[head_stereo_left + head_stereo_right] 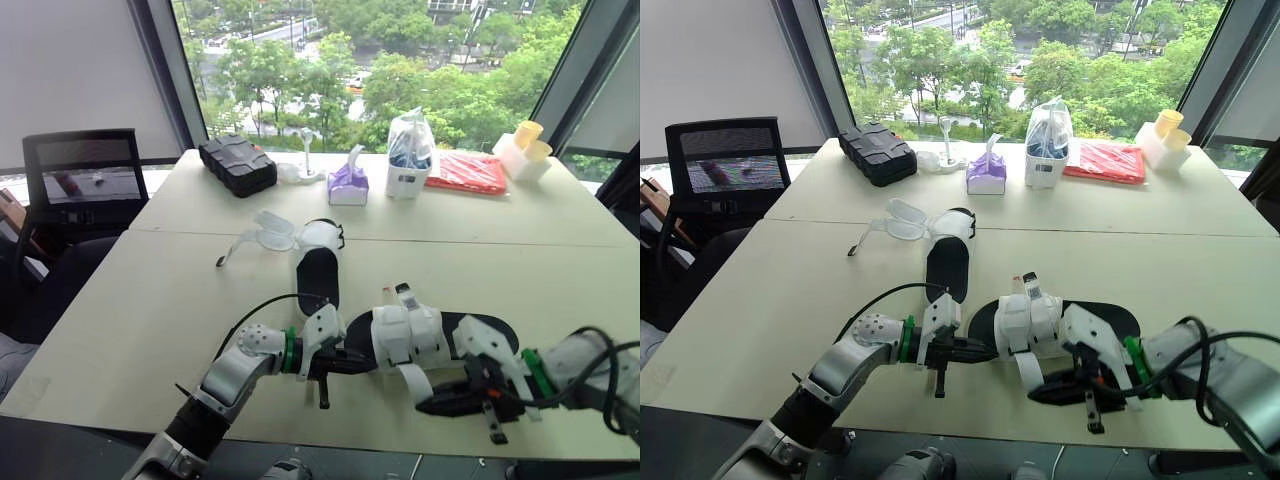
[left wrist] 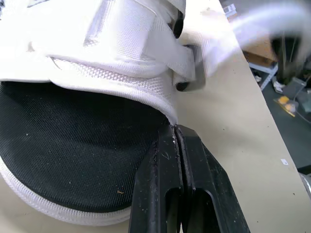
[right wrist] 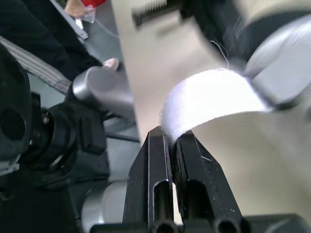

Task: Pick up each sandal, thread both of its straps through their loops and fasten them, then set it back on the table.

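Sandal [image 1: 405, 335] partly hidden by both inward-reaching arms. Right gripper [image 3: 171, 138] pinches its strap [image 3: 204, 104]; left gripper [image 2: 177, 133] clamps its edge.

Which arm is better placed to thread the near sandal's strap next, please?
Right: the right gripper pinches the white strap, while the left gripper is shut on the sandal at its edge, likely steadying it.

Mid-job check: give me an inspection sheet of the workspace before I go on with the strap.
Surface: two pale tables pushed together.
Job's things: near sandal on the table; far sandal behind it, its open straps spread beside it.
Clutter: black case, tissue pack, bag, red packet on far table.
Grippers: left gripper shut on near sandal's edge; right gripper shut on its strap.
Cables: black cable along left arm; black loops at right arm.
Surroundings: chair left, window beyond.
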